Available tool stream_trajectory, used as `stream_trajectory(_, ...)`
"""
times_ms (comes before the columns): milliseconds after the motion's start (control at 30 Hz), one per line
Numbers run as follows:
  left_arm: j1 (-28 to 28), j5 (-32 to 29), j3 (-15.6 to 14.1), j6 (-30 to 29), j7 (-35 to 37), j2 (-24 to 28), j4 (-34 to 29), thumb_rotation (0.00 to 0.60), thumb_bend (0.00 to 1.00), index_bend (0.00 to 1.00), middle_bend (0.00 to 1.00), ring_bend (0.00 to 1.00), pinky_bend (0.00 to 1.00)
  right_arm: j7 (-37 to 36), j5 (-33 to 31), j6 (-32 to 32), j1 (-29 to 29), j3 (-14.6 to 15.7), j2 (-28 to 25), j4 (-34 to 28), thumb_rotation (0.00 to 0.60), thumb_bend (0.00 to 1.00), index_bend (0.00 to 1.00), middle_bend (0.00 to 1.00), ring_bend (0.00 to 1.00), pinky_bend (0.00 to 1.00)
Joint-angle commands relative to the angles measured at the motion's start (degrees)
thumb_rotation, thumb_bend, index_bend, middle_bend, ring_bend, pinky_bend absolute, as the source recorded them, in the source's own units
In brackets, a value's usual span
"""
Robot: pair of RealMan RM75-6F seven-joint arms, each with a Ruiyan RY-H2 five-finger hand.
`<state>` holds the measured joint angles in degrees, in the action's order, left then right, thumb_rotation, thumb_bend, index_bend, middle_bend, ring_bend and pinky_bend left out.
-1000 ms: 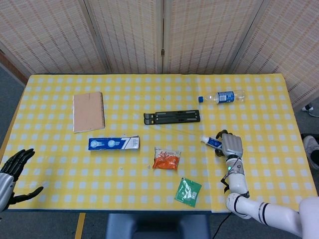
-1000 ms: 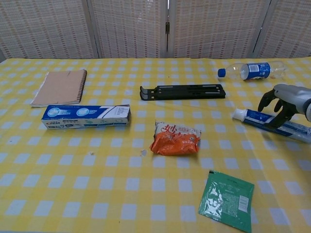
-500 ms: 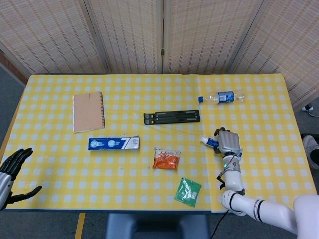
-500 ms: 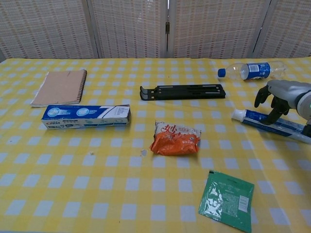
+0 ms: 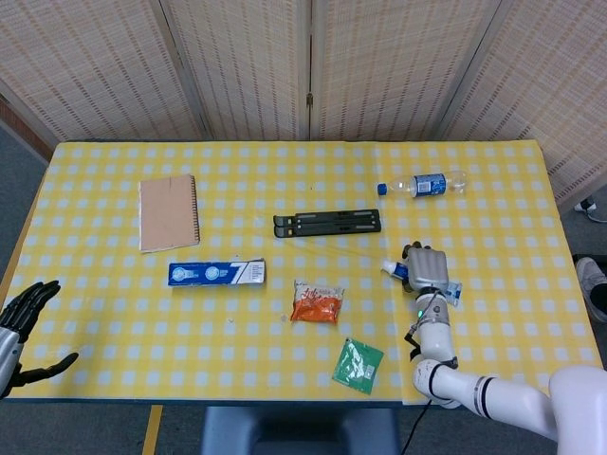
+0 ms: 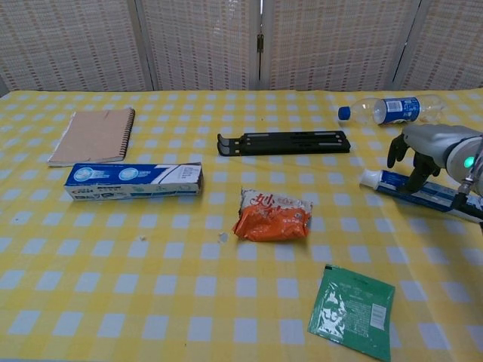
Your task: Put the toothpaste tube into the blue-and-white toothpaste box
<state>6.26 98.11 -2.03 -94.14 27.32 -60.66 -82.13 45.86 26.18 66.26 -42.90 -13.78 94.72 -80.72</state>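
The toothpaste tube (image 5: 395, 270) (image 6: 391, 183) lies flat at the right of the yellow checked table, its white cap pointing left. My right hand (image 5: 427, 268) (image 6: 427, 146) arches over the tube's middle with fingers apart; dark fingertips (image 6: 414, 178) come down at the tube, but no grip shows. The blue-and-white toothpaste box (image 5: 215, 273) (image 6: 133, 180) lies on its side far to the left, its end flap facing right. My left hand (image 5: 24, 322) hangs open off the table's front left corner, seen only in the head view.
An orange snack packet (image 5: 316, 303) (image 6: 272, 215) lies between box and tube. A green sachet (image 5: 358, 365) (image 6: 352, 310) sits near the front edge. Behind are a black folding stand (image 5: 327, 224) (image 6: 284, 142), a water bottle (image 5: 424, 183) (image 6: 389, 108) and a spiral notebook (image 5: 169, 211) (image 6: 94, 136).
My right hand has slid left along the tube toward its cap end. The tube and box have stayed put. My left hand has barely moved.
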Motion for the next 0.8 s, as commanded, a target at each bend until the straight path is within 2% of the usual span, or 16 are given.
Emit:
stream_trajectory(33, 0.0, 0.1, 0.0, 0.0, 0.1, 0.0, 0.0, 0.6, 0.22, 0.07, 0.12, 0.07, 0.15, 1.1, -0.9, -0.6, -0.3, 0.2, 0.3, 0.4, 0.6, 0.34, 0.37, 0.26, 0.31, 0.44)
stream_trajectory(267, 0.1, 0.0, 0.0, -0.1, 0.7, 0.1, 0.2, 0.6, 0.22, 0.07, 0.12, 0.07, 0.15, 2.2, -1.4, -0.7, -1.2, -0.1, 1.7, 2.0, 0.6, 0.34, 0.37, 0.26, 0.31, 0.44)
stream_trajectory(367, 0.0, 0.0, 0.0, -0.2, 1.1, 0.1, 0.4, 0.6, 0.22, 0.07, 0.12, 0.07, 0.15, 2.9, -1.3, 0.0, -1.5, -0.3, 2.3, 2.3, 0.6, 0.34, 0.38, 0.29, 0.34, 0.44)
stream_trajectory(500, 0.0, -0.1, 0.0, -0.2, 1.4, 0.2, 0.5, 0.6, 0.22, 0.07, 0.12, 0.07, 0.15, 4.4, -1.3, 1.6, -1.8, -0.2, 3.0, 2.9, 0.6, 0.34, 0.51, 0.4, 0.45, 0.53)
stream_trajectory(800, -0.1, -0.2, 0.0, -0.4, 1.8, 0.2, 0.7, 0.6, 0.21, 0.07, 0.12, 0.07, 0.15, 7.3, -2.1, 3.3, -2.3, -0.7, 4.3, 3.9, 0.6, 0.34, 0.65, 0.51, 0.56, 0.64)
